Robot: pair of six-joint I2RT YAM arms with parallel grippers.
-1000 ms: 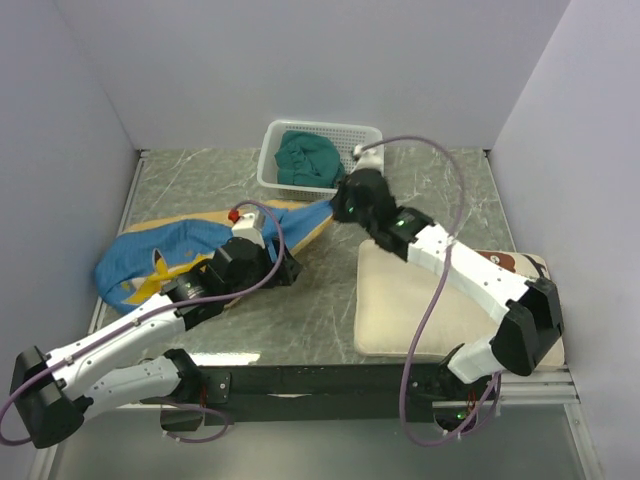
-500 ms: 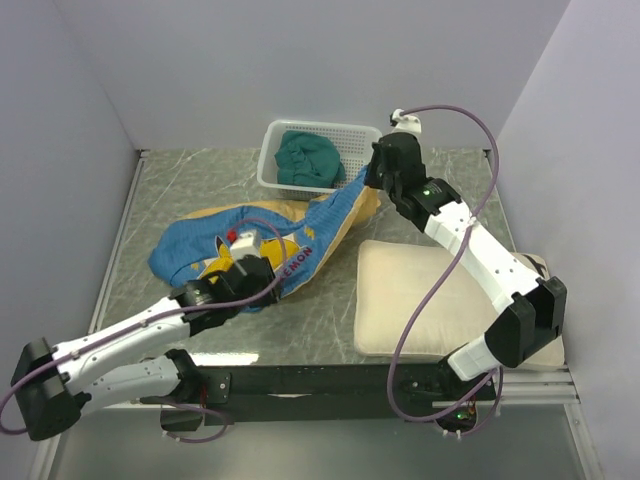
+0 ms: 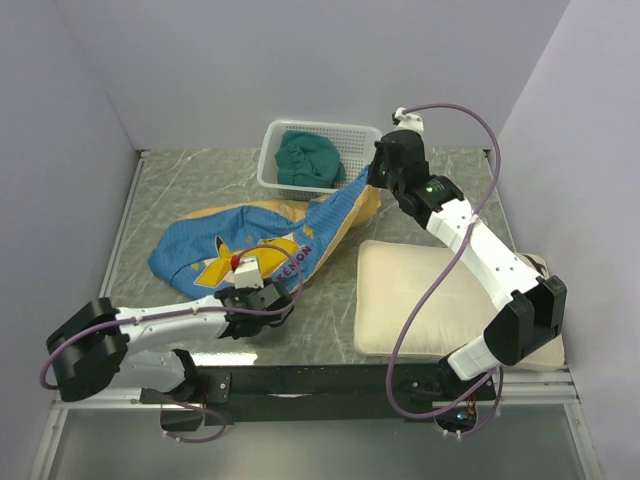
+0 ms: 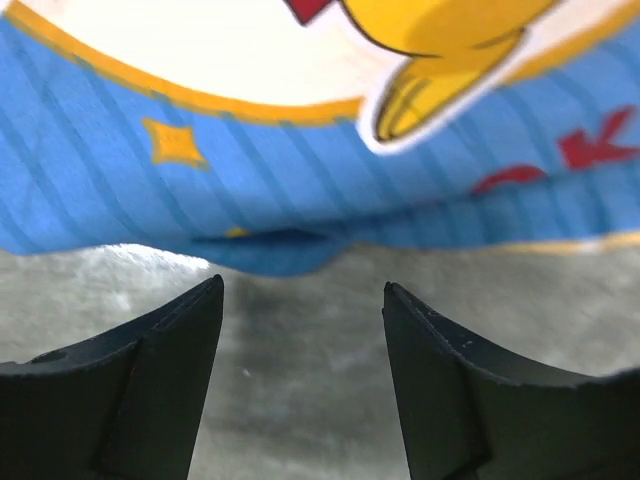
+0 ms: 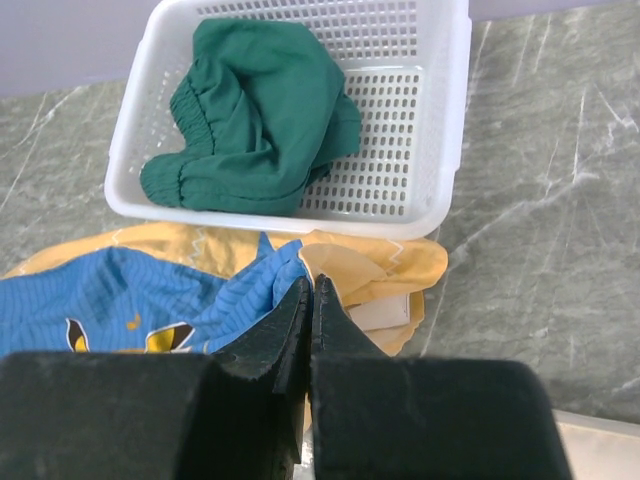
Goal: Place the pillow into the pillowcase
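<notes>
Pillowcase (image 3: 262, 238) is lying spread on the table (image 3: 180, 180), its blue side with the yellow character facing up and its mustard side showing along the far edge. The right pincer (image 5: 312, 285) is pressing its 2 fingers together on a blue corner of the case and holding that corner up off the table. Just beyond its tips, the white basket (image 5: 455, 130) is sitting with the teal cloth (image 5: 260, 110) inside.

The left pincer (image 4: 300, 290) is gaping wide, low over the table, with nothing between its 2 fingers. The case's blue hem is lying just ahead of its tips, not yet between them.

The pillow (image 3: 385, 290) is lying flat well behind the right pincer, under that arm's forearm and well apart from the left pincer, wholly outside the case.

By my reading, the task is barely beginning: only 1 corner is being held, and no open mouth is showing. A second grip on the hem, spreading the mouth, and feeding the pillow in are all remaining.
</notes>
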